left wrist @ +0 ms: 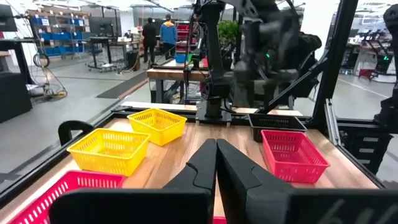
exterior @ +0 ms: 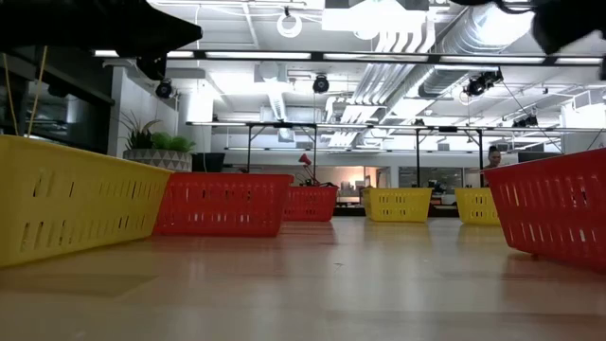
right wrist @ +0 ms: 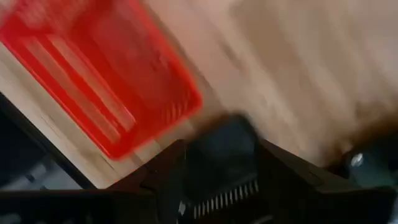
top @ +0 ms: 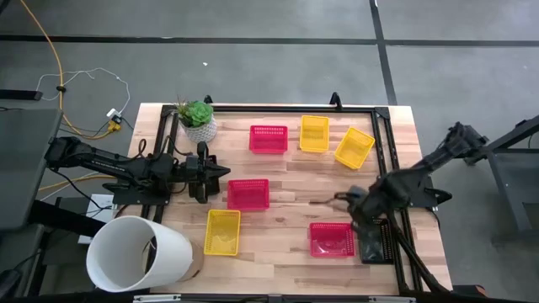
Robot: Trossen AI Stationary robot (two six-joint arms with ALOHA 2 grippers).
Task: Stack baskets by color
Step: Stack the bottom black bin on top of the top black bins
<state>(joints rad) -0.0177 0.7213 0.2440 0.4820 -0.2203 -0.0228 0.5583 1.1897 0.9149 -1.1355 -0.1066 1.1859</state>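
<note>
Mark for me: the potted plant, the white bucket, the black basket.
potted plant [top: 198,114], high view, on its green leaves.
white bucket [top: 173,252], high view, on its outer side wall.
black basket [top: 376,242], high view, on its latticed floor.

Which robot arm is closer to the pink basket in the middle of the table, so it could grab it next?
Probably the left. Its gripper sits beside the middle pink basket, fingers shut, holding nothing. The right gripper is above the pink basket near the table's right edge, farther away.

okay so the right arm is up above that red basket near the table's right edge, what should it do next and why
Probably lower the right gripper onto the rim of the red basket just beside it. The gripper is open and holds nothing, and two other red baskets lie unstacked across the table.
</note>
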